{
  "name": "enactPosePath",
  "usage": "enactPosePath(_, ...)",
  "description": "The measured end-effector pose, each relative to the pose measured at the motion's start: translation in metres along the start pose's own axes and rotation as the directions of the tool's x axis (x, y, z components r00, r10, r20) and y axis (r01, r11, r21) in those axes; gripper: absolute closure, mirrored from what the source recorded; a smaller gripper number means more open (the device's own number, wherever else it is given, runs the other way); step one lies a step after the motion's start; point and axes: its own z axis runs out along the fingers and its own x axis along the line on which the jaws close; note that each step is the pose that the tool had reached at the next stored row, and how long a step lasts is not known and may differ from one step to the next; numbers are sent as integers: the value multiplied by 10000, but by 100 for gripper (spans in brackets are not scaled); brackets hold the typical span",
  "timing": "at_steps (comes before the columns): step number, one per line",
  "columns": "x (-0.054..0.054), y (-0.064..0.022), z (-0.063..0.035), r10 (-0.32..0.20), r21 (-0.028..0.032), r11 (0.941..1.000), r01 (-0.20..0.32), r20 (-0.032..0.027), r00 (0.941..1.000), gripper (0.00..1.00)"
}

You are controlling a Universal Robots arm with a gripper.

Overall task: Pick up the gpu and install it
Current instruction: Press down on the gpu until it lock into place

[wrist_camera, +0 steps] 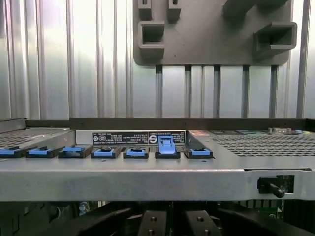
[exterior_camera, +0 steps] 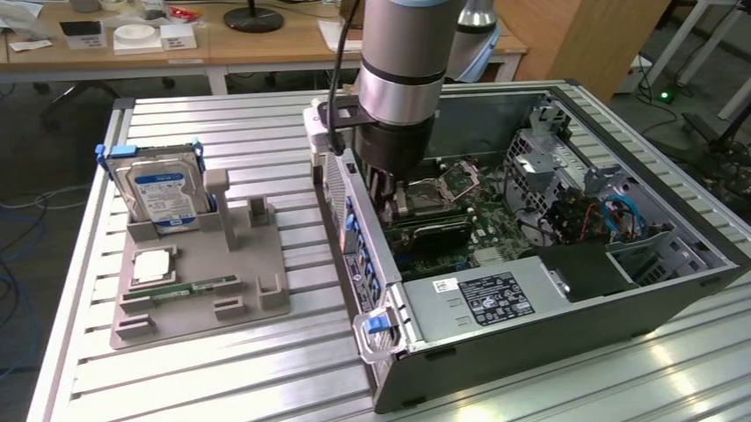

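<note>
In the exterior view the arm reaches down into the open computer case (exterior_camera: 657,290), its gripper (exterior_camera: 393,198) low over the motherboard (exterior_camera: 470,211) with fingers drawn together; just beside it lies a dark flat card (exterior_camera: 437,233), seemingly the gpu, though any contact is hidden. In the wrist view the black fingers (wrist_camera: 152,223) sit close together behind the case's rear rail, where blue slot clips (wrist_camera: 135,153) line up, one clip (wrist_camera: 166,146) raised.

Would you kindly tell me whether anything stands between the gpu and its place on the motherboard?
Nothing visible does. The gpu sits low inside the open case, right at the motherboard, under the gripper. The arm hides the spot where card meets board, so that part cannot be checked.
</note>
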Motion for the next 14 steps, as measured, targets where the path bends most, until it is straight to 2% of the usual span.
enactPosePath(7,-4,-7,-169,-1,2,10000,1,2,10000,90)
enactPosePath(11,-6,-9,-198,-3,2,10000,3,3,10000,90)
enactPosePath(14,-6,31,-200,-2,1,10000,2,0,10000,90)
